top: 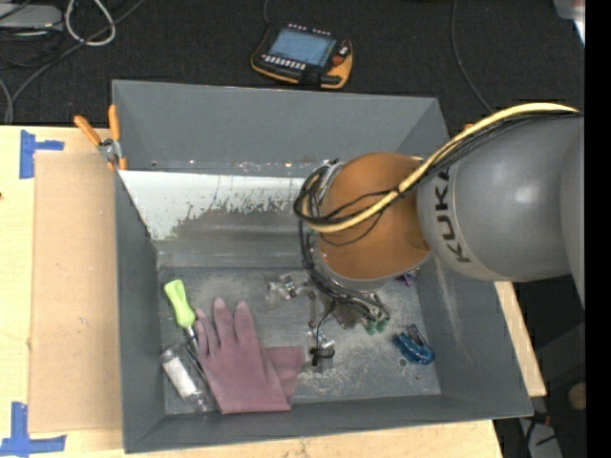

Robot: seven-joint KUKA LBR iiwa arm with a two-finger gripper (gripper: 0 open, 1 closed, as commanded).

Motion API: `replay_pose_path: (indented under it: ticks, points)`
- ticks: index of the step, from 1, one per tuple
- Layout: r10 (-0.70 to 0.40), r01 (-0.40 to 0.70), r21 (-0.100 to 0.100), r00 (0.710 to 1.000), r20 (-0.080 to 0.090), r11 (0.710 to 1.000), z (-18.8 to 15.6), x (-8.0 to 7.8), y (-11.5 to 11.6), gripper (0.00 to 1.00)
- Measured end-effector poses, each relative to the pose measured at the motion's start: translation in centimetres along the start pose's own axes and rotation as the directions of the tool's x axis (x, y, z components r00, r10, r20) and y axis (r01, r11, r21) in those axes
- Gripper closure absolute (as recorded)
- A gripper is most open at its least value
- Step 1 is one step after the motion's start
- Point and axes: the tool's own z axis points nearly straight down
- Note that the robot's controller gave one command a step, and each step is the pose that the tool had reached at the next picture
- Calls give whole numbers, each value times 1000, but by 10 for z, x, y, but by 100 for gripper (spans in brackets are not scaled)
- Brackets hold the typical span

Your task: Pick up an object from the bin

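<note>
Work surface is a grey metal bin (286, 132) whose sloping walls shed loose items onto a small flat floor; clock bearings below are taken from that floor's centre. Nearest the camera, at 8 o'clock, a small clear plastic vial (181, 375) lies on its side at the foot of the left wall, where a round thing would naturally settle. Beside it a mauve rubber glove (243, 356) lies flat, digits toward 11 o'clock and cuff toward the centre. Just past the cuff, about dead centre, the gripper (322, 346) hangs tip-down close to the floor, just beside the cuff's edge. Contact cannot be confirmed, nothing is seen held, and whether it is open or closed cannot be told. At 3 o'clock a small blue plastic clip (414, 347) lies apart from it. At 9 o'clock a green-handled hand tool (178, 302) rests with its shaft beside or under the glove's digits. Above the gripper the rounded orange wrist cover (368, 218) stands upright over the floor, an attitude suited to a straight-down pick; the cable looped slack around it presumably lets the wrist turn. Judgement: the glove, being nearest, is the likeliest candidate, though a limp flat item offers little to pinch. Farthest, at 12 o'clock beyond the bin, an orange-edged handheld control pendant (301, 53) lies on dark floor, out of the arm's way.
</note>
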Motion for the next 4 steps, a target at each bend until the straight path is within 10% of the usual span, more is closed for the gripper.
replay_pose_path:
  ticks: [1,2,3,4]
  points:
    - [88,-88,2,996,3,996,21,9,32,0]
    - [-46,46,1,999,1,999,-7,33,42,0]
    - [-33,33,7,999,26,999,72,31,39,0]
    - [90,-90,1,996,12,996,75,40,41,100]
